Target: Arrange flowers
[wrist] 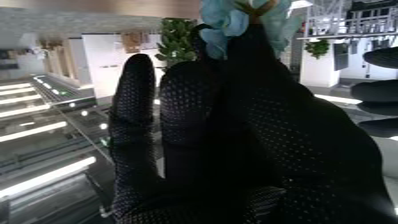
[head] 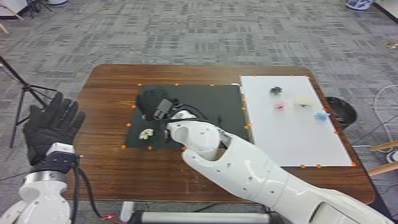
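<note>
a pale blue petalled flower [wrist: 227, 22] is pinched in the black-gloved right hand [head: 153, 103], left of centre. the black-gloved left hand [head: 53, 129] is held straight-fingered at left. a small cream flower [head: 147, 133] is laid on the dark rectangular mat [head: 182, 139], centre left.

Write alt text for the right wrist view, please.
The robot's black-gloved right hand pinches a pale blue flower between its thumb and fingers; the left hand shows farther off, with ceiling lights and green plants behind.
</note>
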